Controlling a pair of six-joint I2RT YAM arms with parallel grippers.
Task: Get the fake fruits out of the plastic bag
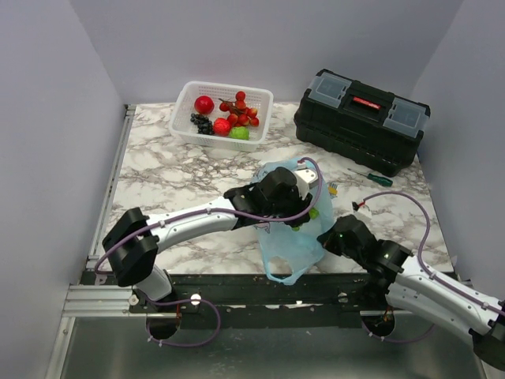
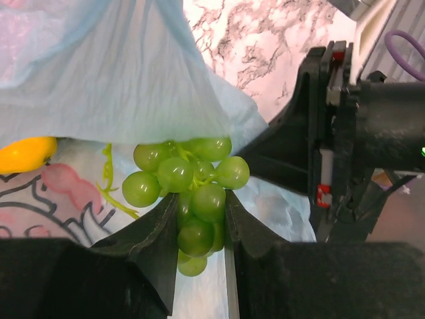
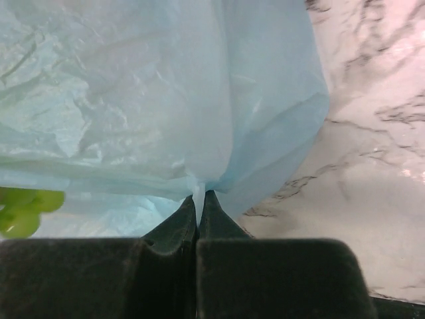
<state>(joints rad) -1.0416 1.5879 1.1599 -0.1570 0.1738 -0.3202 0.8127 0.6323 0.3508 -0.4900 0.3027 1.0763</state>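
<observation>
On grapes point(image 2: 192, 183), left hand point(image 2: 200, 198), seemingly part-open.

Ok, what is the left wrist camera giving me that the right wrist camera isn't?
Left wrist only: the left pincer closed on the green grape bunch, a yellow-orange piece peeking from under the plastic bag film, and the pink cartoon print. Both: the right pincer shut on a pinched fold of the bag, the light-blue bag, the marble table, and the grapes, though the right wrist catches only a few at its left edge.
</observation>
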